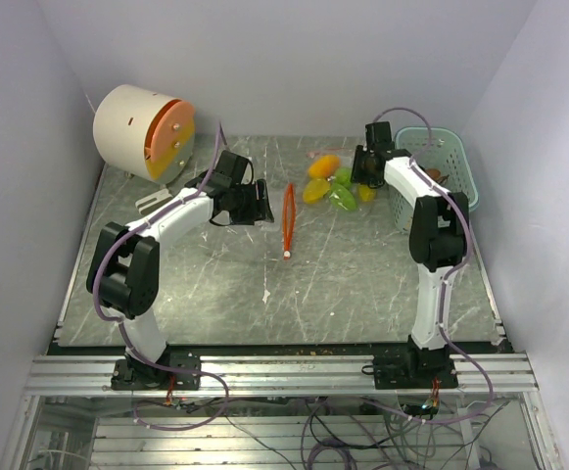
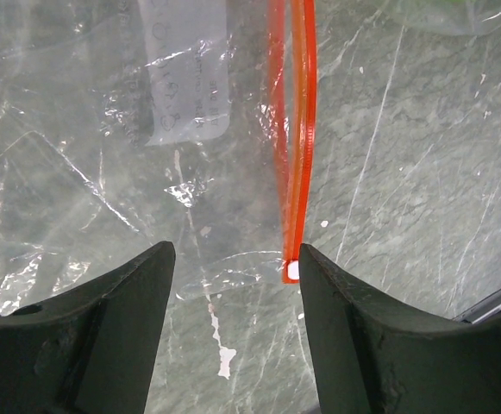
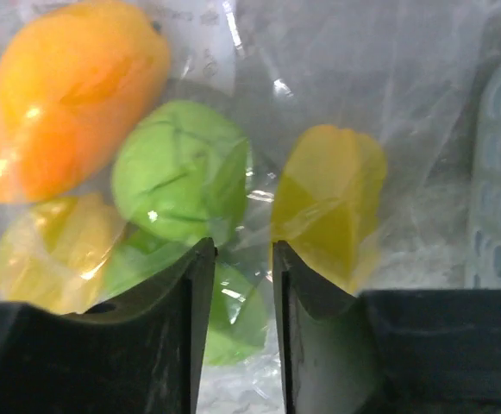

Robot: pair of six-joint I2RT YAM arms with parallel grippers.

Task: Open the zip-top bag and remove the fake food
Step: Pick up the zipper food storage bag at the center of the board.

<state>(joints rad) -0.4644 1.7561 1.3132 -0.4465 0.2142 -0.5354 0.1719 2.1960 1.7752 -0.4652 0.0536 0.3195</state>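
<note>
From above, the zip-top bag (image 1: 313, 201) lies flat on the grey marbled surface (image 1: 362, 284), towards the back and between the two arms. Its red-orange zip strip (image 1: 288, 217) is by the left hand (image 1: 255, 204), which hangs just beside it. The fake food (image 1: 331, 182) is bunched in a separate clear bag to the right of the strip, right under the right hand (image 1: 366, 168) and near the pale teal basket (image 1: 452, 157). A white drum (image 1: 137, 132) with an orange face sits back left. Over to the left wrist: the hand is released, jaws wide with only clear film and surface between them, and the strip's end is just beside one finger. A white label (image 2: 185, 86) shows on the bag, its print too faint to read. Right wrist now: the jaws stand narrow over the crinkled film, above an orange piece (image 3: 78, 95), a green piece (image 3: 181, 168) and a yellow piece (image 3: 328, 198). I cannot tell whether they pinch the plastic.
</note>
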